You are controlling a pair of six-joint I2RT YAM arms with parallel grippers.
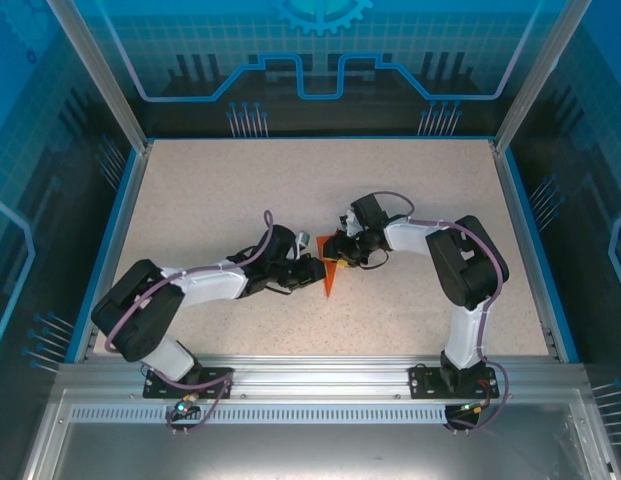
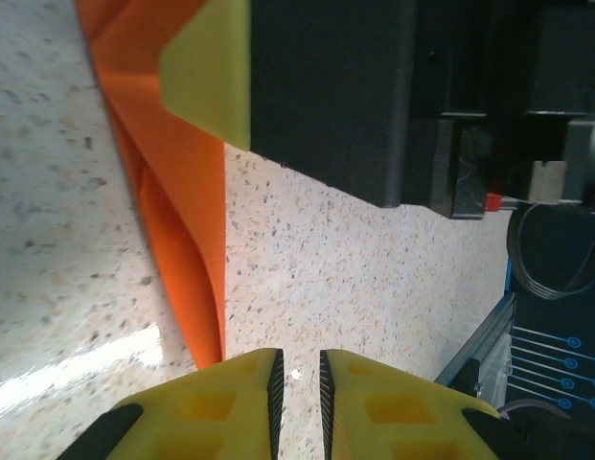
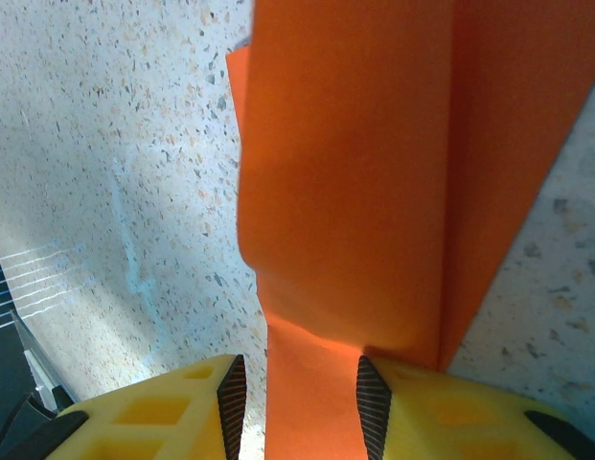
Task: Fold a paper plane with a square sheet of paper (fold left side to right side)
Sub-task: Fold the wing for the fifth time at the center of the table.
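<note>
Orange and folded narrow, the paper plane (image 1: 331, 276) lies near the middle of the speckled table (image 1: 240, 180), its point aimed at the near edge and its wider end under the right gripper (image 1: 343, 250). In the right wrist view the paper (image 3: 354, 192) runs away from the camera in long layered panels with a raised crease down one side. A strip of it passes between the right gripper's (image 3: 302, 383) spread jaws: one pad (image 3: 372, 402) meets the fold, and a sliver of table shows beside the other, so the claw straddles the paper without pinching it. From the left wrist camera a yellow fingertip (image 2: 213, 77) of the right gripper rests on the orange surface (image 2: 182, 201). The left gripper (image 2: 297, 369) sits just beside the plane's tapering end, jaws parted by a thin slit with bare table showing through; the top view places it (image 1: 312, 268) at the plane's left edge
</note>
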